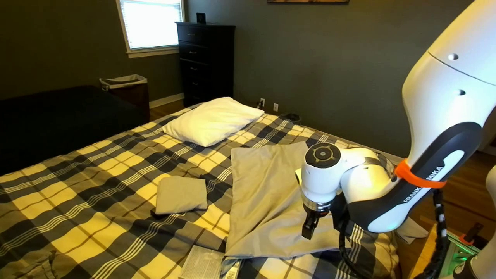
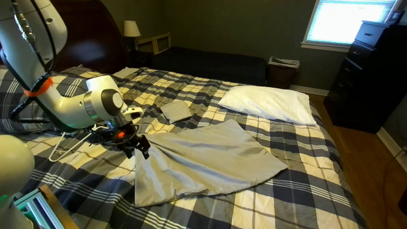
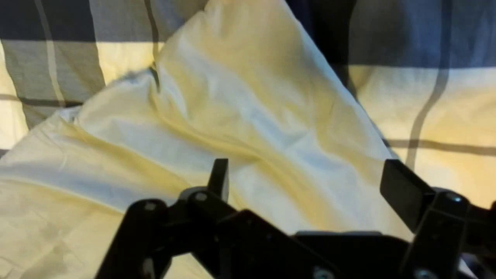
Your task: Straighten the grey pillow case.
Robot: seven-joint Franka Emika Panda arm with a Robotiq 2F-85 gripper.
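Note:
The grey pillow case (image 1: pixel 263 193) lies spread on the plaid bed, and it also shows in an exterior view (image 2: pixel 206 159). It is wrinkled, with long diagonal folds and an uneven edge. In the wrist view the pillow case (image 3: pixel 248 100) narrows to a corner at the top and has several creases. My gripper (image 3: pixel 304 166) is open, with only fabric showing beyond and between its fingers. In both exterior views the gripper (image 1: pixel 309 232) (image 2: pixel 138 155) hangs over the end of the case nearest the arm. The arm hides part of the case in an exterior view.
A small folded grey cloth (image 1: pixel 181 195) (image 2: pixel 176 112) lies beside the case. A plump white pillow (image 1: pixel 215 120) (image 2: pixel 270 103) lies farther off. A white hanger (image 2: pixel 58 149) lies under the arm. A flat pale object (image 1: pixel 202 263) lies by the case's edge.

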